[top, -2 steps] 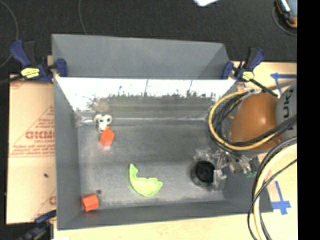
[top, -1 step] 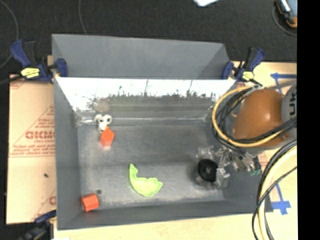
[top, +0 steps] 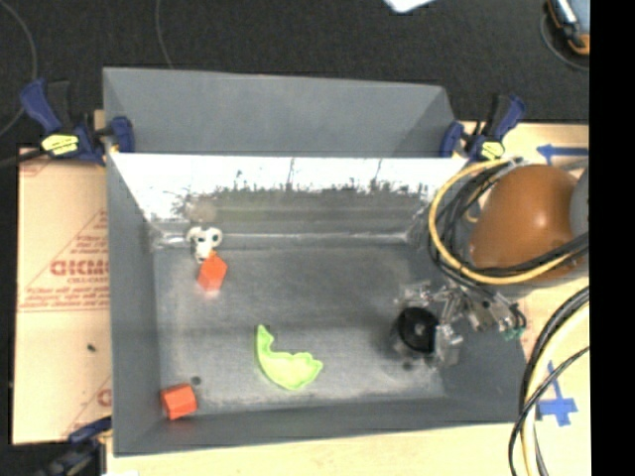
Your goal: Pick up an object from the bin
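The tool [top: 429,331] sits low by the right wall of the bin [top: 327,286], against a small black round thing [top: 414,330], possibly a ball. I cannot tell whether the tool is clenched or released. The black thing looks light, hard and prone to rolling, so it is best gripped across its widest middle.

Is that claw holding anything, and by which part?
Hard to tell. The gripper is down at a small black round thing at the right of the bin, but a grip isn't visible.
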Robot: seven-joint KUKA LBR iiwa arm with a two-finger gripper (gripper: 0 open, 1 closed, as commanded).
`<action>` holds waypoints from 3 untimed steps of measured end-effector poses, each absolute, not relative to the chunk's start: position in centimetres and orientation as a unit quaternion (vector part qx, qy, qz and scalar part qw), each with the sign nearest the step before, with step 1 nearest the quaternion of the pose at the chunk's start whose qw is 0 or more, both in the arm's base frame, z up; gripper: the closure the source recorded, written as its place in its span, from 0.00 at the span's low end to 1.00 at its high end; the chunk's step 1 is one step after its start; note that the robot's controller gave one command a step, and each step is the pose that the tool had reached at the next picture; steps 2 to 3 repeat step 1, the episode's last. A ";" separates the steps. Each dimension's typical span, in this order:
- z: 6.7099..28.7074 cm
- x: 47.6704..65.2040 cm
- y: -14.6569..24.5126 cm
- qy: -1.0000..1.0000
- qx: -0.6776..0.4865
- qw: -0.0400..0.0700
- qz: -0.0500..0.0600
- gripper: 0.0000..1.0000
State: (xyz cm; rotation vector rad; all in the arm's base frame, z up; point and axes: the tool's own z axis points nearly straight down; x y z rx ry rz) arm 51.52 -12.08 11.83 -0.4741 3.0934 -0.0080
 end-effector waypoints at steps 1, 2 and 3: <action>13.9 51.7 -12.1 0.988 -0.151 0.008 -0.003 1.00; 13.9 51.7 -12.1 0.988 -0.151 0.008 -0.003 1.00; 13.9 51.7 -12.1 0.988 -0.151 0.008 -0.003 1.00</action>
